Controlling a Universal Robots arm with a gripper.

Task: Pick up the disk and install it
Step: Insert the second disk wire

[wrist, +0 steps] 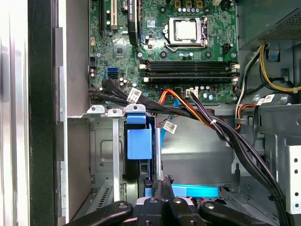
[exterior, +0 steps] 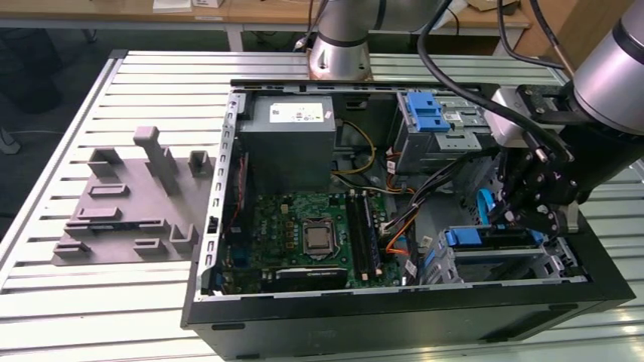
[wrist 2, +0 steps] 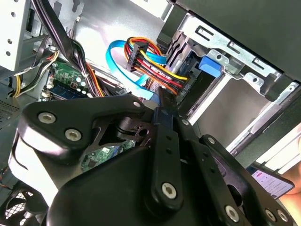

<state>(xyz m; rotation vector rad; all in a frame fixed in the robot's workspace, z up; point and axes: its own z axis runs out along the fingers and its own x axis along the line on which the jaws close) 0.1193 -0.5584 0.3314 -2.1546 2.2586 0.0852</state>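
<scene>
The gripper (exterior: 532,215) hangs inside the open computer case (exterior: 216,226), low over the drive bay (exterior: 503,260) in the corner of the case farthest from the power supply (exterior: 292,139). In the first wrist view its fingertips (wrist: 162,181) look brought together, pinched at a thin blue edge; I cannot tell whether they truly grip it.

The disk (exterior: 488,237) sits just below the gripper, already within the drive bay. Its blue end tab faces the motherboard (exterior: 312,234) in the exterior view. In the first wrist view the blue end tab (wrist: 139,141) stands between the bay's metal walls, and the gripper's fingers are just beside it. In the second wrist view the tab (wrist 2: 210,65) pokes out at the mouth of the metal bay, beyond the gripper's black linkage (wrist 2: 164,155).

A bundle of red, yellow and orange wires (wrist 2: 150,61) and a flat blue cable (wrist 2: 124,70) run close by the bay's mouth, between the disk and the motherboard.

Farther from the gripper, the case also holds the motherboard with its processor in the socket (exterior: 319,236), the grey power supply beyond it, and a grey metal drive cage (exterior: 443,132) topped by a blue latch (exterior: 424,111) next to the power supply.

Outside the case, on the slatted table (exterior: 60,188), lies a grey fixture plate (exterior: 131,200), well apart from the gripper.
</scene>
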